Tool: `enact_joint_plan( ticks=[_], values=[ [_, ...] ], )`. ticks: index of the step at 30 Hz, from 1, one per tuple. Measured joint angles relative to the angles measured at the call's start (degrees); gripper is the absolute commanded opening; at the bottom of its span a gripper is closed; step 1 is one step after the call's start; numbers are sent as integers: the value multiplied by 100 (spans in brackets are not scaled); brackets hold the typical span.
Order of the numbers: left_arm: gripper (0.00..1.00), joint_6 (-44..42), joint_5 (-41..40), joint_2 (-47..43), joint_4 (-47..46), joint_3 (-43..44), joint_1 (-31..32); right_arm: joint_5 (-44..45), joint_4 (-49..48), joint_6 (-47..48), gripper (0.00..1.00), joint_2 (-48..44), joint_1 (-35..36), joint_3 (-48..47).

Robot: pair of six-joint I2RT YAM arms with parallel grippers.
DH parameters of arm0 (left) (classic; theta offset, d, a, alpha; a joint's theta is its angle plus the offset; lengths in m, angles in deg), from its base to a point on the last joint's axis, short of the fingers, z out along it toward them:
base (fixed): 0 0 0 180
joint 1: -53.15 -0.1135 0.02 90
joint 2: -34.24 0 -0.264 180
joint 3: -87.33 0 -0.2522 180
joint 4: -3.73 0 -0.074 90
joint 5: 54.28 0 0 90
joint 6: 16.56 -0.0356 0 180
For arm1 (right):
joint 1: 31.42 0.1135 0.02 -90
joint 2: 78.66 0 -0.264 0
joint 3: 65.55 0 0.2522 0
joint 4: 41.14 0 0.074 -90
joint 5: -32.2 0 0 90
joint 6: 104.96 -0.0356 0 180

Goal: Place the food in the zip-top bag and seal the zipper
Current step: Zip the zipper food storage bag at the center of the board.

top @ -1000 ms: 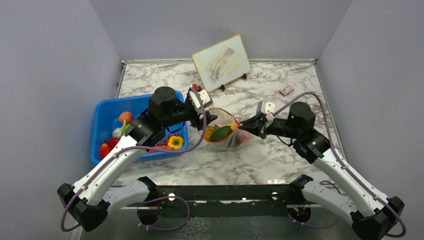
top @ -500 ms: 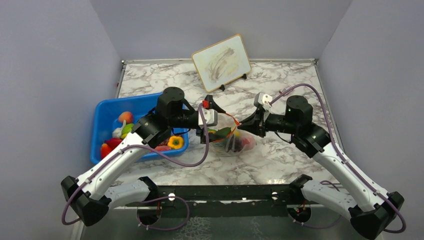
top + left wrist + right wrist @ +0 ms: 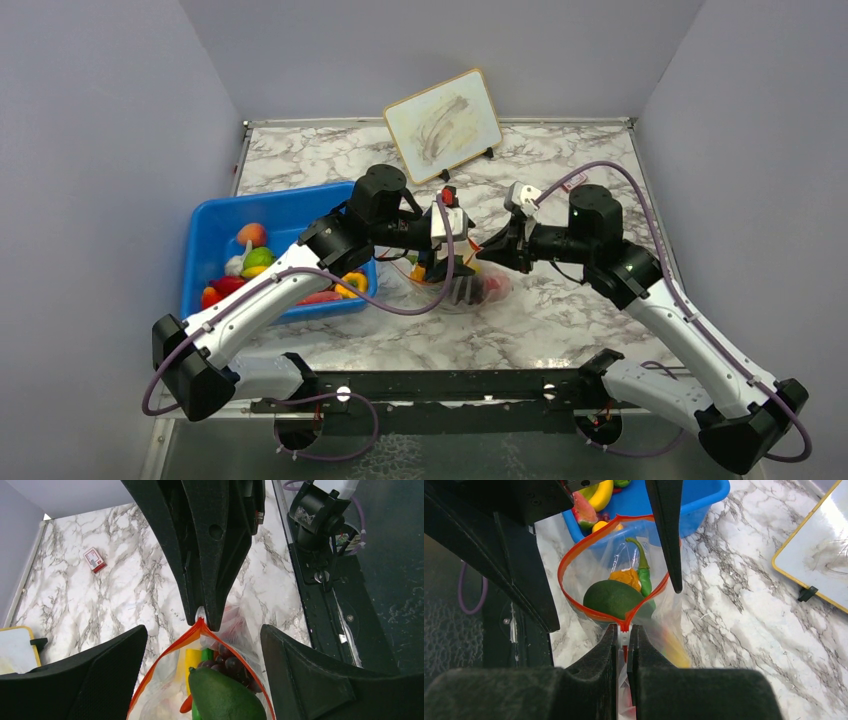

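**A:** Where is the bag, and what holds it?

**B:** We see the zip-top bag (image 3: 470,290) slumped on the marble table (image 3: 560,180), just right of the blue bin (image 3: 215,235). Our right gripper (image 3: 623,630) is clamped on one corner of the mouth, at the very end of the zipper (image 3: 165,655). The mouth gapes in a wide orange-red loop. Inside are a green avocado (image 3: 614,597), a chilli (image 3: 642,570) and purple grapes (image 3: 225,662).

**A:** And our left gripper?

**B:** Our left gripper (image 3: 202,630) is spread wide, one finger on either side of the open mouth, grasping nothing. More toy food (image 3: 258,262) lies in the bin.

**A:** How do we seal it well?

**B:** We judge that the left fingers should close on the strip just beside the pinched corner, catching both lips together. Then we draw them away along the strip while the right grip holds firm and taut. The avocado sits high near the mouth, so we should stay above it, or the lips may not meet.
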Motion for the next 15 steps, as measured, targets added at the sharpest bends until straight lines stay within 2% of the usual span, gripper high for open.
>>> enact_joint_plan(
  ticks=[6,11,15],
  values=[
    [79,-44,-72,0,-59,-39,9,-26,83,35,1,90,0,-87],
    [66,-173,-118,4,-61,-157,11,-35,223,151,1,87,0,-98],
    [63,-275,-133,42,-57,-168,11,-33,481,299,1,90,0,-219]
  ],
)
